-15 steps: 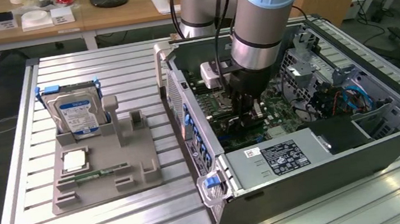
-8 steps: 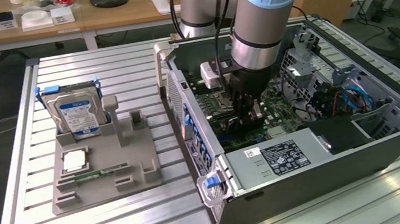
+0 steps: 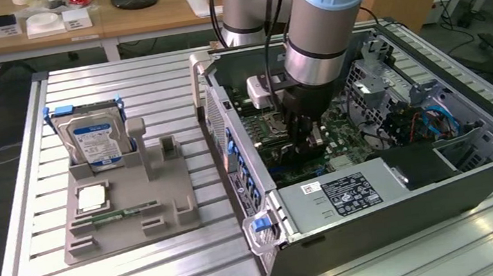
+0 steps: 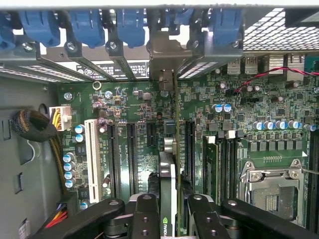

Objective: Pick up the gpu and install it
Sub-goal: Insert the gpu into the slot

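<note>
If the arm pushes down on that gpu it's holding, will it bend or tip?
Probably stiff: the gpu is a flat rigid board. Held edge-on between the gripper's fingers, it might tilt sideways. Its exposed parts look fragile.

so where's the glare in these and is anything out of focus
Exterior view: window light glares off the slatted table near the front edge. Wrist view: the motherboard is sharp, and the pincer gripping the gpu looks sharp too.

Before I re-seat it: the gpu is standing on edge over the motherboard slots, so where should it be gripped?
Take the gpu by its free long edge, fingers on its two flat faces, coming straight down from above the open case. It stands edge-on over the motherboard, and the gripper pinches it this way.
</note>
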Action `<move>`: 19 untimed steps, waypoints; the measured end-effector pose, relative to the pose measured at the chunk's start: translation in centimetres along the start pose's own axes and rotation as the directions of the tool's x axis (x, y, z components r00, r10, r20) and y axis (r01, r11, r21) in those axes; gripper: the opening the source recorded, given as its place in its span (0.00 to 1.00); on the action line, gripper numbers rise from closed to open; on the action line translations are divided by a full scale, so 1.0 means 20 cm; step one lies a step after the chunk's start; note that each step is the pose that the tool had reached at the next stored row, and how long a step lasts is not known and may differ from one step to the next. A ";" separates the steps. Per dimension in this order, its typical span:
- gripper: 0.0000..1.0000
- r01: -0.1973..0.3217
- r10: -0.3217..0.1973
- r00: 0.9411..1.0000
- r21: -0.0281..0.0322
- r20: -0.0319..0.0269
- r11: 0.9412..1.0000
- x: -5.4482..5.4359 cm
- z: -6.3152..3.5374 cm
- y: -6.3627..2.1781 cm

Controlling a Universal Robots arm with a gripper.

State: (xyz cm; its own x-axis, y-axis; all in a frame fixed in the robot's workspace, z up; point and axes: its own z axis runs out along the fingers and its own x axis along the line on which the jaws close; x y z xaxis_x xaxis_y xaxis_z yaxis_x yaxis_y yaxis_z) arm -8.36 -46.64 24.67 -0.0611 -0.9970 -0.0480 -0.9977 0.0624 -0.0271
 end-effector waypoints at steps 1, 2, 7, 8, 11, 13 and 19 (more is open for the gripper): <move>0.27 0.000 0.000 1.000 0.000 0.000 1.000 0.00 0.000 0.000; 0.27 0.000 0.000 1.000 0.000 0.000 1.000 0.00 0.000 0.000; 0.27 0.000 0.000 1.000 0.000 0.000 1.000 0.00 0.001 0.000; 0.27 0.000 0.000 1.000 0.000 0.000 1.000 0.00 0.001 0.000; 0.27 0.000 0.000 1.000 0.000 0.000 1.000 0.00 0.008 0.004; 0.27 0.000 0.000 1.000 0.000 0.000 1.000 0.00 0.010 0.004; 0.27 0.000 0.000 1.000 0.000 0.000 1.000 0.00 0.011 0.005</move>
State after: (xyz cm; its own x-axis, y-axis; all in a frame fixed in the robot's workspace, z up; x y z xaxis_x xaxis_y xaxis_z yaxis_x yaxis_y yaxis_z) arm -8.45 -46.56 24.44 -0.0612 -0.9970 -0.0484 -0.9977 0.0625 -0.0271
